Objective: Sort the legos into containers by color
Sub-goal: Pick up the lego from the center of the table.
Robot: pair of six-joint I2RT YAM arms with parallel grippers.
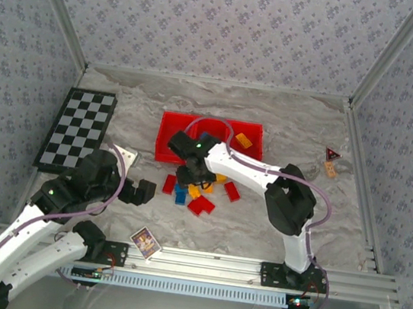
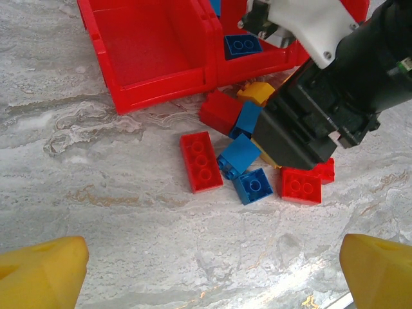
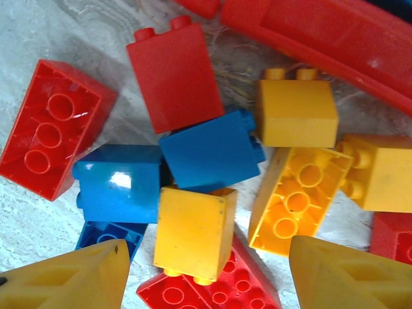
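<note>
A checkered board (image 1: 77,130) lies far left on the surface (image 1: 287,127), and a picture card (image 1: 146,241) lies near the arm bases. The left tool (image 1: 140,191) sits high beside the legos (image 1: 199,193), wide open and empty. The legos are heaped just in front of the red tray (image 1: 169,138). A blue lego (image 2: 241,44) is in its middle box and a yellow lego (image 1: 244,140) is in its right box. The right arm bends across from the right. The right tool (image 1: 188,173) points down over the heap, open, and hides some bricks.
</note>
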